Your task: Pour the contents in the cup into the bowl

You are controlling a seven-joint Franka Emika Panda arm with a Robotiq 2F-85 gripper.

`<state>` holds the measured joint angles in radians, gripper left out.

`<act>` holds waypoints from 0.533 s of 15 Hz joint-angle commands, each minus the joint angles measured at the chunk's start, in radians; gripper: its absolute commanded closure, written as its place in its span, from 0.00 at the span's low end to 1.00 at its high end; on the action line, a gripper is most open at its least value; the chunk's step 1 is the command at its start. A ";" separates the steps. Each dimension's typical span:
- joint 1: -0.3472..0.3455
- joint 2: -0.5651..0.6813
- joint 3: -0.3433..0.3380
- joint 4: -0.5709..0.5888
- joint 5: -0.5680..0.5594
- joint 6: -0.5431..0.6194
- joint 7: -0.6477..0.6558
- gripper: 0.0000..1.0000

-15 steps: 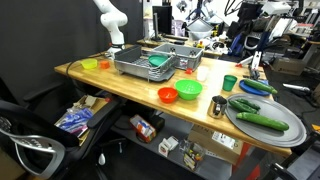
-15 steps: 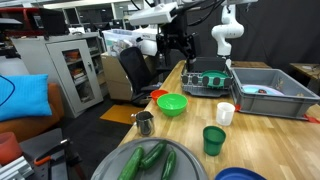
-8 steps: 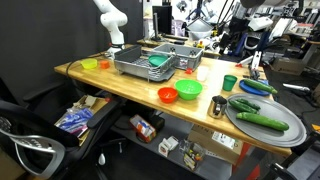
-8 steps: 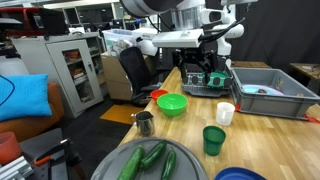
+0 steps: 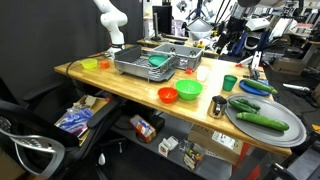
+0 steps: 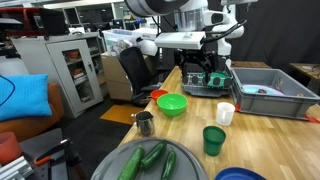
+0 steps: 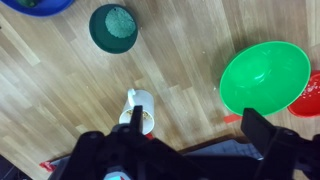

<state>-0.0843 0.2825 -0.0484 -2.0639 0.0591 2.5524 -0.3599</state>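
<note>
Pouring had not begun, we judged: the tool (image 7: pixel 172 140) hung over the worktop (image 7: pixel 60 90), jaws wide apart and empty. Beneath it the white cup (image 7: pixel 140 108) stood upright, its contents inside. Beyond lay the green bowl (image 7: pixel 265 78), empty. Grasping and tipping remained.

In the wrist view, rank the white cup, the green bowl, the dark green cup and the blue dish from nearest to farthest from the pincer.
1. The white cup, just ahead of the pincer, slightly to picture left.
2. The green bowl, off to picture right.
3. The dark green cup, near the top, left of centre.
4. The blue dish, in the top-left corner, only partly in view.
</note>
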 commanded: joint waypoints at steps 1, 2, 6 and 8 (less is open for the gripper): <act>-0.023 0.009 0.024 0.007 0.007 -0.006 -0.004 0.00; -0.016 0.021 0.013 0.012 -0.018 0.007 0.012 0.00; -0.041 0.120 0.024 0.042 -0.040 0.114 -0.042 0.00; -0.090 0.177 0.071 0.061 0.004 0.189 -0.121 0.00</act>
<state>-0.1029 0.3900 -0.0451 -2.0460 0.0275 2.6667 -0.3847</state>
